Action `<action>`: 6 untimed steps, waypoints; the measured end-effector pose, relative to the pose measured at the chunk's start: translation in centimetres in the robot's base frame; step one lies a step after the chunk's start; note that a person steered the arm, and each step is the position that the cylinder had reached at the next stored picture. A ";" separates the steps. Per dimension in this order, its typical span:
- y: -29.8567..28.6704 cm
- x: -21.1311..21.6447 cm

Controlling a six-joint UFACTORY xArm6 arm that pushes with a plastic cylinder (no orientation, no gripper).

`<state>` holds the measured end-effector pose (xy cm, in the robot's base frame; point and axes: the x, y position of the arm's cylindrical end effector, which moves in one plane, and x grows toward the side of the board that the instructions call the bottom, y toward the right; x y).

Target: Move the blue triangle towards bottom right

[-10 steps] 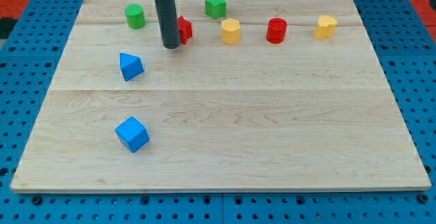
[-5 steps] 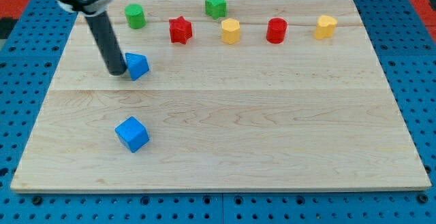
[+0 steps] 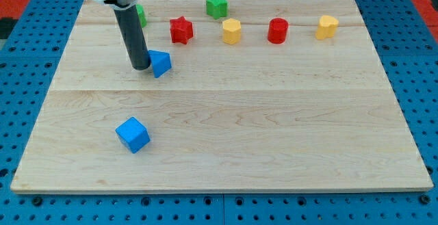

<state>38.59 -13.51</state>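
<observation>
The blue triangle (image 3: 161,63) lies on the wooden board (image 3: 274,115) in the upper left part of the view. My tip (image 3: 141,67) is at the triangle's left side, touching it. The dark rod rises from there toward the view's top and hides most of a green block (image 3: 141,14).
A blue cube (image 3: 132,134) sits at the lower left. Along the top stand a red star (image 3: 181,30), a green star (image 3: 217,5), a yellow block (image 3: 232,31), a red cylinder (image 3: 277,31) and a yellow block (image 3: 328,26).
My tip went from beside the red star to the blue triangle's left side, then pushed it toward the view's right. The other blocks have not moved.
</observation>
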 end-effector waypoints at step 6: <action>5.1 -2.7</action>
<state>35.87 -8.38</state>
